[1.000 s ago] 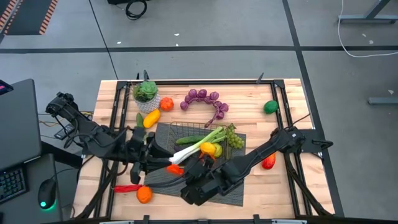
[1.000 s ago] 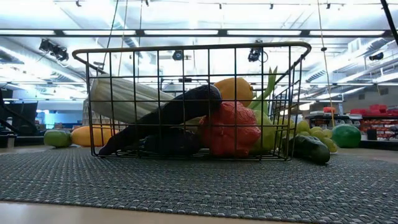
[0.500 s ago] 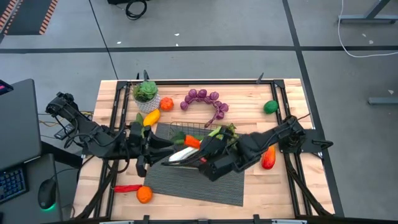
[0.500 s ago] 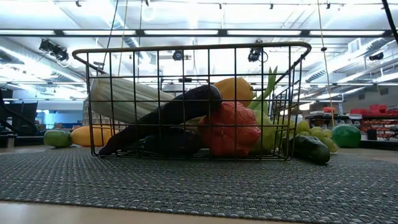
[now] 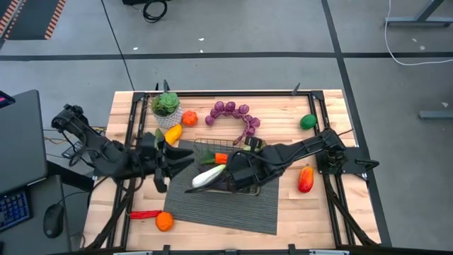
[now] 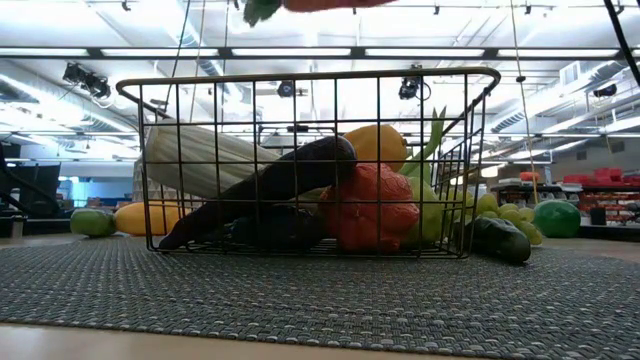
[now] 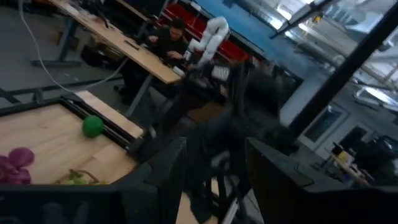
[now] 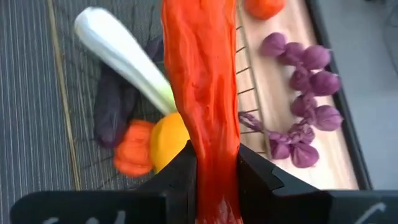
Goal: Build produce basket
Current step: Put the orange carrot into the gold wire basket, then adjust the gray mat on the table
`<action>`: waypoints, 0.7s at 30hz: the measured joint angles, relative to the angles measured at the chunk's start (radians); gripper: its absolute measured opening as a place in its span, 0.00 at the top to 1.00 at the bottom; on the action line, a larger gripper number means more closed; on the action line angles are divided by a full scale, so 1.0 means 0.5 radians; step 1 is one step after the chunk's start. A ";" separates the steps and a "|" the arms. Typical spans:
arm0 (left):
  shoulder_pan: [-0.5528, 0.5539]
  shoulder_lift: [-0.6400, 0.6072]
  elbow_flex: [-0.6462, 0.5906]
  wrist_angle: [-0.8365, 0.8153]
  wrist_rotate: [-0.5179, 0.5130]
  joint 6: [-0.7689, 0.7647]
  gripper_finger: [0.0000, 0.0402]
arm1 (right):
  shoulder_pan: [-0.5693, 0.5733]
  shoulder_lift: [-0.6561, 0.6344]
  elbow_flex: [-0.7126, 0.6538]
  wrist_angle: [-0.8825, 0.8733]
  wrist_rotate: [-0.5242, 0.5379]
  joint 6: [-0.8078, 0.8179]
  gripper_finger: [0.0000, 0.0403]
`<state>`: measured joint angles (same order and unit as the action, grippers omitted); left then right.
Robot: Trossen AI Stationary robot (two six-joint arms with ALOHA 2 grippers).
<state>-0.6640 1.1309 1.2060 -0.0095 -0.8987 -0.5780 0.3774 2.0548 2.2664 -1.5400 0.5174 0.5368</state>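
Note:
The wire basket point(image 5: 203, 147) point(image 6: 300, 78) stands on the dark ribbed mat point(image 5: 219, 209). In it lie a white-green leek point(image 5: 208, 176) point(image 8: 118, 50), a dark eggplant point(image 8: 114, 106), an orange pepper point(image 8: 132, 155) and a yellow fruit point(image 8: 168, 140). My right gripper point(image 5: 232, 163) point(image 8: 214, 177) hangs over the basket, shut on an orange carrot point(image 5: 221, 158) point(image 6: 325, 4). My left gripper point(image 5: 172, 160) point(image 7: 214, 180) waits level at the basket's left end, open, with nothing between its fingers. My right gripper pinches the carrot near one end point(image 8: 214, 155) between its two fingers. The fingers slant down from the table's right side, and the carrot reaches out beyond them, roughly along their line. It hangs clear above the basket's rim and the produce inside.
Loose on the table: purple grapes point(image 5: 233, 113), a green fruit point(image 5: 307, 122), a red pepper point(image 5: 305, 179), an orange point(image 5: 190, 118), a yellow pepper point(image 5: 172, 134), a potted succulent point(image 5: 167, 106), a red chili point(image 5: 145, 214) and another orange point(image 5: 164, 222). A cucumber point(image 6: 497, 239) lies beside the basket.
My right gripper has carried the carrot from the mat's near part toward the far edge and up, until it hangs over the basket. Its wrist has rolled on the way, and it has stayed shut on the carrot, which now shows at the low view's top.

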 joint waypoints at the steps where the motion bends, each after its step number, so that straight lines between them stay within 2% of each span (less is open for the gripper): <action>1: 0.000 -0.015 0.001 0.006 -0.016 0.017 0.57 | -0.003 0.000 -0.029 0.035 -0.024 -0.025 0.78; 5: -0.002 -0.067 0.002 0.007 -0.064 0.085 0.57 | -0.002 0.002 -0.090 0.124 -0.073 -0.070 0.76; 10: -0.016 -0.139 0.003 -0.131 -0.067 0.110 0.57 | -0.021 0.003 -0.107 0.152 -0.130 -0.025 0.68; 21: -0.015 -0.186 0.004 -0.943 -0.020 -0.431 0.57 | -0.054 0.003 -0.106 0.066 -0.246 0.353 0.45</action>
<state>-0.6716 1.0378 1.2079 -0.4810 -0.9086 -0.7933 0.3502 2.0563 2.2135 -1.5073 0.3945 0.7133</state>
